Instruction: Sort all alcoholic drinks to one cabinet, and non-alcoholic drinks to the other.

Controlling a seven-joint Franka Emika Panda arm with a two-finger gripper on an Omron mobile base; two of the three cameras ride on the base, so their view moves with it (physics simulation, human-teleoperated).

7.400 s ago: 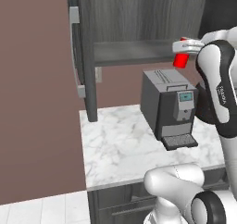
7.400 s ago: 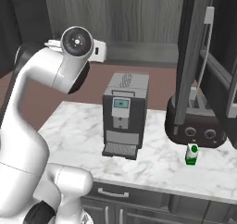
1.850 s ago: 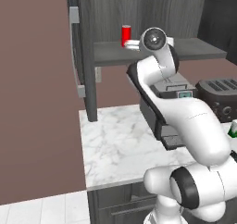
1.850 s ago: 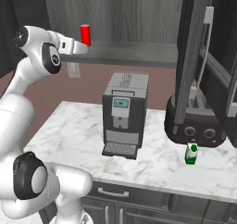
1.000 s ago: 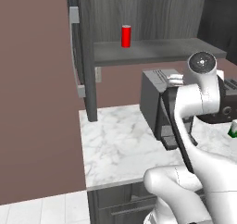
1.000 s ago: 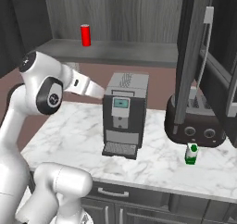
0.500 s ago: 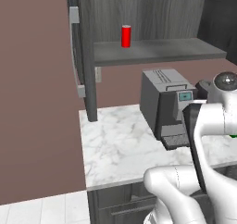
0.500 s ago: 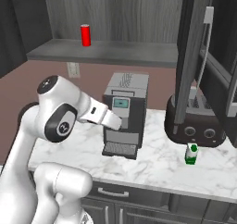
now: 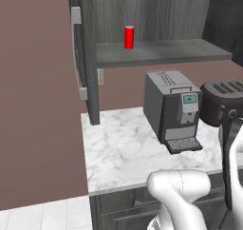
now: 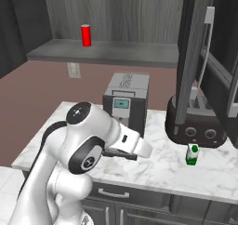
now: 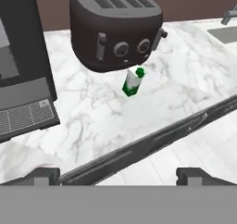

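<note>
Up on the wall, the dark grey cabinet [image 9: 156, 53] is the biggest thing before me, its door [image 9: 80, 53] swung wide at the left of the left base view; on its one shelf [image 10: 107, 52] stands the small red can [image 9: 129, 37], upright and alone, well back from the front edge. Off to the right in the right base view another tall cabinet door [image 10: 195, 70] with a long silver bar handle [image 10: 204, 66] hangs open, and I cannot see what lies behind it. Below the shelf runs the white marble counter [image 9: 118, 148]. On it sits the grey coffee machine [image 9: 172, 111], and just beside that, to its right, the dark rounded toaster [image 11: 115, 28]. Directly in front of the toaster stands the short green-and-white carton [image 11: 133, 82] with its green cap, upright on the bare marble, close to the toaster's face but whether touching it I cannot tell. My gripper [image 11: 119, 174] hangs over the counter's front edge, well short of the carton; my two fingertips [image 11: 44, 174] are spread wide apart with nothing between them.
</note>
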